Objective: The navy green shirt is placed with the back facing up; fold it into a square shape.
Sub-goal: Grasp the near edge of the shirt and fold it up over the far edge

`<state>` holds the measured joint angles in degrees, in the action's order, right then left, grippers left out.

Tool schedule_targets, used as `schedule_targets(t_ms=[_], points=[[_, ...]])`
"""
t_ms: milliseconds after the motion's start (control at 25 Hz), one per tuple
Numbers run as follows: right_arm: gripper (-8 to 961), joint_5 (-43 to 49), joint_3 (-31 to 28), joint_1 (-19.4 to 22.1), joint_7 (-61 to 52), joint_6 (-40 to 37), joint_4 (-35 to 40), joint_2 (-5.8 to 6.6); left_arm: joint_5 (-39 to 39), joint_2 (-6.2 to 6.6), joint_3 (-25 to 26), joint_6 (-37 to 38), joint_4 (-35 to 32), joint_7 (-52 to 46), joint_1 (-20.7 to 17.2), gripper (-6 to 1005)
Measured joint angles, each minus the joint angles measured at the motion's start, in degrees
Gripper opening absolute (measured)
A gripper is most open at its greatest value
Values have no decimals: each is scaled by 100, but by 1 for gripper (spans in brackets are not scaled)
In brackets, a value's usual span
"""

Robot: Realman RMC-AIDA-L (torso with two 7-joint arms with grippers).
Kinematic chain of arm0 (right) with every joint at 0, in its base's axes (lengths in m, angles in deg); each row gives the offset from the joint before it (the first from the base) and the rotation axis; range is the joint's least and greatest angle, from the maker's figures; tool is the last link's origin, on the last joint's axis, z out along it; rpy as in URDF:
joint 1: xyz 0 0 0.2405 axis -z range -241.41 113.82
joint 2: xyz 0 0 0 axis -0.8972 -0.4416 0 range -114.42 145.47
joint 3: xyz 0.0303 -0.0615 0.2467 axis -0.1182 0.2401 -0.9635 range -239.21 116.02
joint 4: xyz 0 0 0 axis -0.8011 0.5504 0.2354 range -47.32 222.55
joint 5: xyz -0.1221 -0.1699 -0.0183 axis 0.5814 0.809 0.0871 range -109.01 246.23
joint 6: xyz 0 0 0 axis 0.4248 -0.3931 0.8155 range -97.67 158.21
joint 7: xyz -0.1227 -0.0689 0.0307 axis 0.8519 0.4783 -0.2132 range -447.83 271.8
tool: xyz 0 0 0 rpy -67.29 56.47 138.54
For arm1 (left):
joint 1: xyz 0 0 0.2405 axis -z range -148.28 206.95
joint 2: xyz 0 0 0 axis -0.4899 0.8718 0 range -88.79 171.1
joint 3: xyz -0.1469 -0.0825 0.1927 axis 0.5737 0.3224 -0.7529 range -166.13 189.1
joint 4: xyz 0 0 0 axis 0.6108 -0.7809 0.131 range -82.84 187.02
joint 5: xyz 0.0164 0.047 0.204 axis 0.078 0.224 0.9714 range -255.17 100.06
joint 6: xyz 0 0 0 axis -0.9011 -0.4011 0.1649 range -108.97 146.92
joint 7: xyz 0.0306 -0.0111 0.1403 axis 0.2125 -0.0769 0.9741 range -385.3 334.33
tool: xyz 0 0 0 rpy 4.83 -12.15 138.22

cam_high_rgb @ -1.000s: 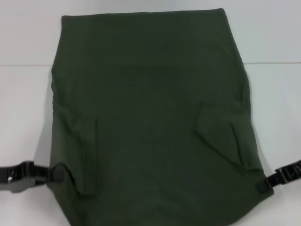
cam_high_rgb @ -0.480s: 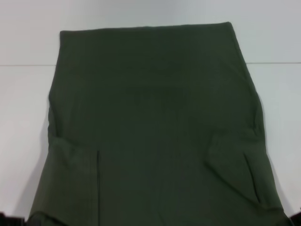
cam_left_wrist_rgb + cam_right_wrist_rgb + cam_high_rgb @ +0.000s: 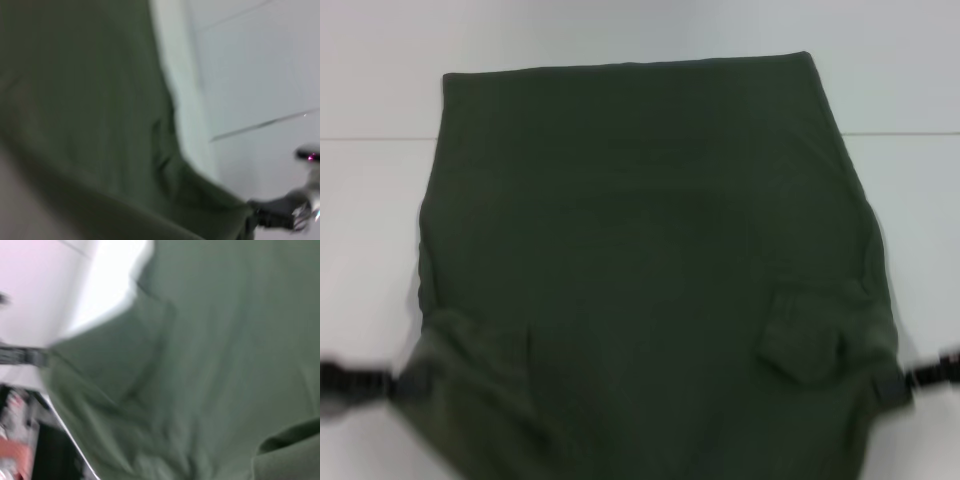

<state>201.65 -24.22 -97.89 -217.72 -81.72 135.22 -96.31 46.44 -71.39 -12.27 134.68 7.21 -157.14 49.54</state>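
Note:
The navy green shirt (image 3: pixel 640 260) lies plain side up on the white table (image 3: pixel 370 250) and fills most of the head view, with both sleeves folded inward near its near end. My left gripper (image 3: pixel 405 382) is shut on its near left edge. My right gripper (image 3: pixel 885 388) is shut on its near right edge. The held edges look raised and blurred. The left wrist view shows the shirt (image 3: pixel 85 115) close up, with the right gripper (image 3: pixel 272 217) farther off. The right wrist view shows the shirt (image 3: pixel 215 355) and the left gripper (image 3: pixel 25 356) farther off.
A thin seam line (image 3: pixel 910 133) runs across the table behind the shirt. Bare white table lies on both sides of the shirt and beyond its far edge. Dark and red shapes (image 3: pixel 20 450) show past the table edge in the right wrist view.
Both grippers dropped to the bottom of the head view half a second ago and are back up at the shirt's sides. The shirt's far edge has slid nearer.

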Motion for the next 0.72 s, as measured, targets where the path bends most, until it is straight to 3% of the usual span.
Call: schedule_targets(t_ms=[120, 200, 360, 560, 720], points=[[35, -600, -362, -139, -68, 181, -121, 81, -218, 108, 258, -445, 363, -385, 510, 19], [35, -899, -600, -230, -132, 704, -280, 115, -238, 168, 391, -1047, 640, -592, 867, 19], [35, -1229, -626, -431, -105, 2600, -756, 25, -198, 212, 359, -2765, 1295, -723, 1489, 26], [36, -1016, 159, -861, 131, 5160, -1447, -242, -140, -29, -309, -4727, 1525, -675, 1891, 35], [36, -808, 647, -1063, 120, 6226, -1611, -407, -136, -166, -974, -5627, 1432, -821, 1952, 43]])
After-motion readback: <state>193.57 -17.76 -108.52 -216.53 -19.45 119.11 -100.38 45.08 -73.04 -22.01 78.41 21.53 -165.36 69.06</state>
